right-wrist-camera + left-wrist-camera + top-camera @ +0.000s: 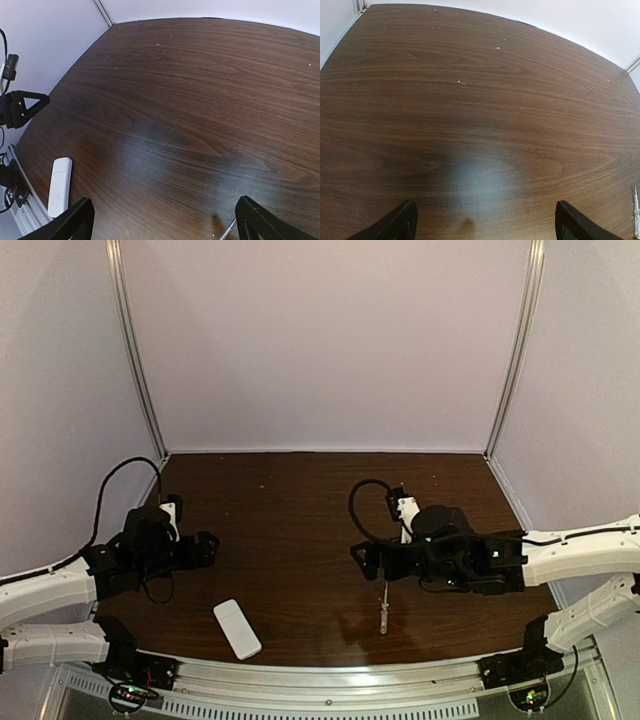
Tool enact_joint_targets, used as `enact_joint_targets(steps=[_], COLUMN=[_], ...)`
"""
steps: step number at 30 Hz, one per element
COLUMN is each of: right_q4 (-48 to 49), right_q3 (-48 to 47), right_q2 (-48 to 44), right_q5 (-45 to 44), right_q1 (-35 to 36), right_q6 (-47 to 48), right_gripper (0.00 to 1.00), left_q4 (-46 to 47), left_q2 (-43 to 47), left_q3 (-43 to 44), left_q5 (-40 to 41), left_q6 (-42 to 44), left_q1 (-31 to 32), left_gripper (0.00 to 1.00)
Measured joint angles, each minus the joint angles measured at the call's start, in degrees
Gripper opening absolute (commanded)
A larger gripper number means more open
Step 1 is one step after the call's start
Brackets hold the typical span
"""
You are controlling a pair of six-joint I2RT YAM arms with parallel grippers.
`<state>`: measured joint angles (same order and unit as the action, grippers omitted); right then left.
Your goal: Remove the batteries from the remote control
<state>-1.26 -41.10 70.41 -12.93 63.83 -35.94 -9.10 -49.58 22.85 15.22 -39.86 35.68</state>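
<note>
Hovering above table (300, 500) | left gripper (208, 548) jaws wide, empty | right gripper (362, 562) jaws wide, empty | remote control (237, 629) lying near front edge

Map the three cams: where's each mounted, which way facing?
Top external: above, behind the bases, looking down on the table; both arms, left gripper, right gripper, remote control, screwdriver.
Left wrist: on left arm, facing across the table to the far wall; own fingers at bottom corners.
Right wrist: on right arm, facing the table's left side; own fingers at bottom corners.
Shared: remote control and left gripper appear in top external and right wrist.
</note>
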Motion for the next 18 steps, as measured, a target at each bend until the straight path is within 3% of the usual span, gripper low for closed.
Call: enact_joint_targets(steps=[8, 18], right_q4=[-3.8, -5.5], right_q3=[-14.1, -27.9], right_q2=[16.7, 32.3], right_q5=[-7.3, -7.4], right_q1=[12.2, 18.7], right_q6=[0.2, 0.2], right_gripper=[1.0, 1.0], left_q4=[0.0, 0.0], left_q2=[0.5, 0.2], left_q3=[-0.2, -0.2], left_q5=[1.6, 5.1], left_q6=[-1.9, -3.6], left_q1=[0.8, 5.6], left_gripper=[0.98, 0.97])
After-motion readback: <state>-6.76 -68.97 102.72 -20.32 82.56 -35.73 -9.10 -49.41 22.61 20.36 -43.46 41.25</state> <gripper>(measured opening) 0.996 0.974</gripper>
